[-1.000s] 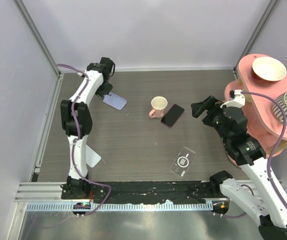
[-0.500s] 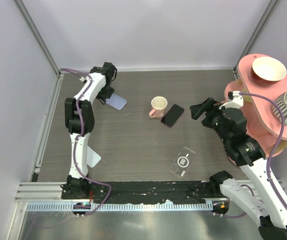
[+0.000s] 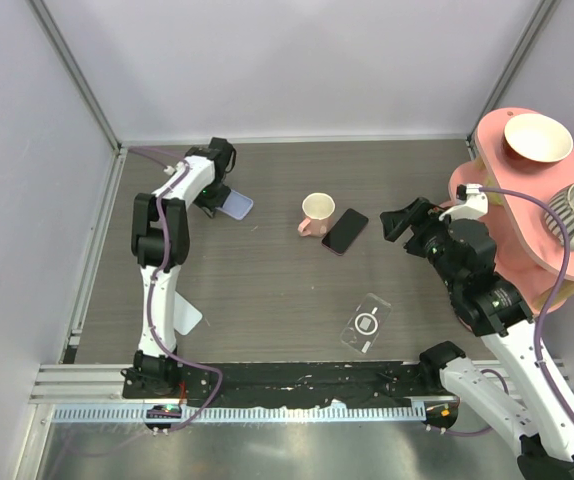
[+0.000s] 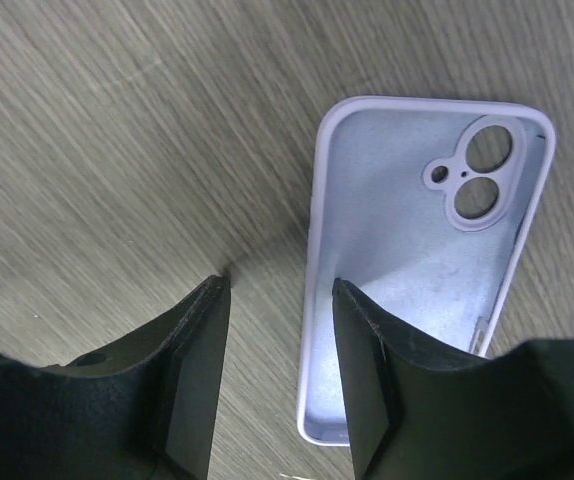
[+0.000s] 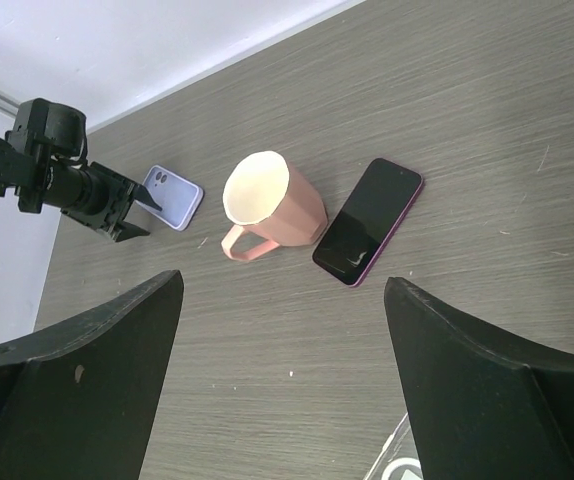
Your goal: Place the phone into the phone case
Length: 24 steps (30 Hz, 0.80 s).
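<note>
Our left gripper [image 4: 279, 290], fingers apart, straddles a long edge of the lilac rectangular phone case [image 4: 417, 270] at far left. Our right gripper [image 5: 282, 285] gapes wide, right of the black purple-edged phone [image 5: 367, 221] beside a pink mug [image 5: 267, 200].

We've got the case [image 3: 235, 204] back left, the mug [image 3: 315, 212] centre, the phone [image 3: 345, 231] just right of the mug.
</note>
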{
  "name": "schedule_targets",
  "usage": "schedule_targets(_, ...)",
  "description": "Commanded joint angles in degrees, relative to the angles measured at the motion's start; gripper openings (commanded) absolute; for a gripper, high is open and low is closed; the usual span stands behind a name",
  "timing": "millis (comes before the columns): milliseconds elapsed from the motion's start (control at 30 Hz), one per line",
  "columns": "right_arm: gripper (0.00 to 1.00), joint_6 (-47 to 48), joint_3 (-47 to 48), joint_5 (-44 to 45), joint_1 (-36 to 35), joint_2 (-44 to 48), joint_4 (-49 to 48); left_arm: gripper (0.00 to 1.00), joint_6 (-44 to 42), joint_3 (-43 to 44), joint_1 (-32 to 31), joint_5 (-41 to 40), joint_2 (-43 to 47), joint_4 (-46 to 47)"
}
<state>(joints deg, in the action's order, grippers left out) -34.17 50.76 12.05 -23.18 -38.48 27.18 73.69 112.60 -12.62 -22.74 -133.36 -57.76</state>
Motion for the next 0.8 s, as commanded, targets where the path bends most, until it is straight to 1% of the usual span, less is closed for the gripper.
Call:
schedule_targets(0,0.88,1.56,0.04,-0.98,-0.11,0.6,-3.18,0.49,1.19,-0.27,-0.21,0.42,0.21,2.38)
schedule_targets(133,0.88,1.83,0.13,-1.86,-0.11,0.16,-3.45,0.47,1.28,-2.2,-0.3,-0.11,0.91,1.95)
schedule_targets(233,0.88,2.09,0.04,-2.12,-0.11,-0.02,-3.62,0.39,1.19,-3.43,-0.3,-1.33,2.31,-0.59)
schedule_targets(267,0.87,2.09,0.04,-2.12,-0.02,-0.1,-3.62,0.34,0.76,-3.7,-0.21,-1.95,3.01,-1.3)
schedule_targets(333,0.87,2.36,-0.14,-2.65,-0.11,-0.19,-3.71,0.28,0.05,-5.53,-0.3,-3.53,5.46,-2.44)
schedule_targets(367,0.87,2.53,-0.14,-2.82,-0.11,-0.11,-3.89,0.18,-0.91,-6.24,-0.3,-3.71,6.44,-2.71)
schedule_targets(433,0.87,3.67,-0.22,-3.7,-0.11,-0.1,-3.8,0.12,-6.08,-8.52,-0.3,-3.63,8.54,-2.19)
schedule_targets(467,0.87,4.11,-0.4,-3.97,-0.11,0.07,-4.15,0.07,-8.19,-9.32,-0.3,-3.1,10.73,-1.92)
schedule_targets(500,0.87,5.85,-1.27,-4.49,-0.11,0.33,-4.76,0.03,-13.61,-10.28,-0.47,-2.31,12.23,-1.14)
schedule_targets(533,0.88,6.74,-1.98,-5.45,-0.11,0.68,-5.64,0.0,-16.45,-12.81,-0.82,-1.44,13.64,0.78)
schedule_targets(600,0.88,8.06,-4.08,-8.0,-0.11,2.09,-8.1,0.0,-20.85,-15.81,-1.17,1.64,18.47,2.03)
schedule_targets(633,0.88,8.5,-4.53,-8.88,-0.11,2.44,-8.8,0.0,-23.74,-20.09,-1.7,2.61,20.49,4.12)
schedule_targets(700,0.88,9.03,-5.32,-11.08,-0.11,3.06,-10.12,0.0,-27.36,-25.56,-2.23,8.13,26.97,7.9)
schedule_targets(733,0.88,9.56,-5.24,-11.35,-0.11,3.23,-10.3,0.0,-29.81,-30.8,-2.67,9.98,29.36,11.32)
schedule_targets(767,0.88,9.82,-5.06,-11.26,-0.11,3.23,-10.04,0.0,-30.53,-33.29,-2.84,12.96,31.39,12.66)
